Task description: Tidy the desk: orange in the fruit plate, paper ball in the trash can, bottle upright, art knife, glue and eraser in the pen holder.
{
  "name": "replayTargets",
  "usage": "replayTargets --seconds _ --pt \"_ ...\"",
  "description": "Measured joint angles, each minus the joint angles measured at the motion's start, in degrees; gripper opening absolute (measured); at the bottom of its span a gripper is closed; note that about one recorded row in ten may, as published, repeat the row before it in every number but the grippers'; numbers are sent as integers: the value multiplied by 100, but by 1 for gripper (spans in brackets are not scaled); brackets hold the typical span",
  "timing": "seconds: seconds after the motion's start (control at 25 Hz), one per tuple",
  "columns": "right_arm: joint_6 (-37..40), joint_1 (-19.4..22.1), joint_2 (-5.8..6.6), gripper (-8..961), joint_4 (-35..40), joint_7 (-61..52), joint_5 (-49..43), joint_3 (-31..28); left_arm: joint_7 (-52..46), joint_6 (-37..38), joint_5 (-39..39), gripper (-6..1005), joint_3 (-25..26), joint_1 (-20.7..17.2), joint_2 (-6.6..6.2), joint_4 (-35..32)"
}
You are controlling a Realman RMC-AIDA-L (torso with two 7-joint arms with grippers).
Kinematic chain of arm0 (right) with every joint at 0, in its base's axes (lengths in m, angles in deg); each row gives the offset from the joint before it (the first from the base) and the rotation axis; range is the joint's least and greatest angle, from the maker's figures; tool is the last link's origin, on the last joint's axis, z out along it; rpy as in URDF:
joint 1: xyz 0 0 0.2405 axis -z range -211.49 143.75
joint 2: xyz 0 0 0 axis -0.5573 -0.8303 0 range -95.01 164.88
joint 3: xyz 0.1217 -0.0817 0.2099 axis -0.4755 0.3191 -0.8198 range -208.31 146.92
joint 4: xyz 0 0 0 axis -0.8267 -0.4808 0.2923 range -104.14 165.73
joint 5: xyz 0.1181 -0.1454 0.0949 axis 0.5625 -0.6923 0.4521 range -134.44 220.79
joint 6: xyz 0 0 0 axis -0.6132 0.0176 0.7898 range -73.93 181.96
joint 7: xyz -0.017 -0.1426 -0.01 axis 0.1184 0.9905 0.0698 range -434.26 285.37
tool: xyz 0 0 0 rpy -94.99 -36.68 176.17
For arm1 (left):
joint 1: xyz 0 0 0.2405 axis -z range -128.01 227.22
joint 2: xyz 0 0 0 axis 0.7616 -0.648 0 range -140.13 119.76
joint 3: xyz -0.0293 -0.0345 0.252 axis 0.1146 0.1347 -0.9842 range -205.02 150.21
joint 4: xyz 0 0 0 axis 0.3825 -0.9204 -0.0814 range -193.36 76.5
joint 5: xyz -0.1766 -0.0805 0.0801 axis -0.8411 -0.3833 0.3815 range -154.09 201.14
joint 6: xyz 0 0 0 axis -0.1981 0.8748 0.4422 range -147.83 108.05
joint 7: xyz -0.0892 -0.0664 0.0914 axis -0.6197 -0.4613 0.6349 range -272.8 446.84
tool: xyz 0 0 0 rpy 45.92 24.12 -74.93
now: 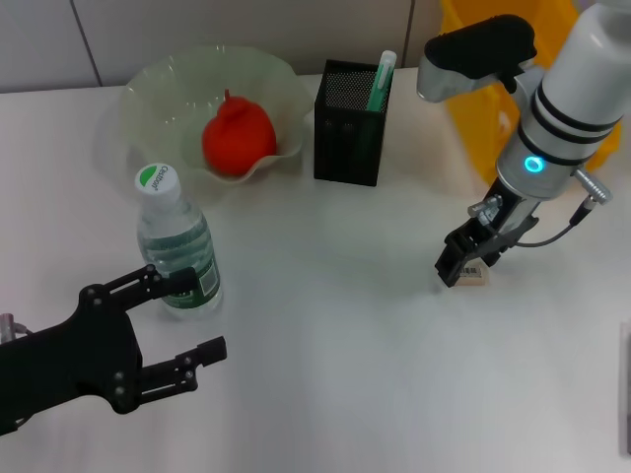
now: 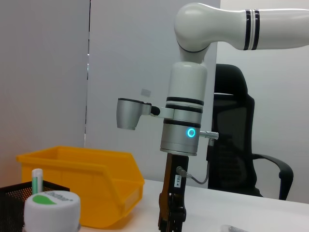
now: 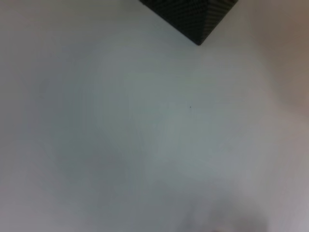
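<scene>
White right arm (image 1: pixel 582 89) — 2 black bands, cyan ring — black grippers.

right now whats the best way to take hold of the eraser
Grip the eraser across its two long side faces, coming straight down from above. It is a small tan block lying flat on the table, so only its sides offer opposing surfaces. The right gripper is already low right at it. The left gripper sits open beside the bottle.

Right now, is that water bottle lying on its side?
No, in the head view the bottle stands upright on the table, cap on top, beside the left gripper.
</scene>
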Motion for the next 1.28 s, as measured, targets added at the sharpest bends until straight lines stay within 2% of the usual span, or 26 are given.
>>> replayTargets --seconds 0.24,1.0,1.28 --pt "-130 -141 0 490 -286 -3 -12 9 0 -22 0 785 3 10 0 0" --pt "-94 -160 17 457 -288 -5 -26 6 0 -32 0 785 10 11 0 0" --pt "253 -35 27 444 378 48 0 -60 0 -36 0 785 5 10 0 0"
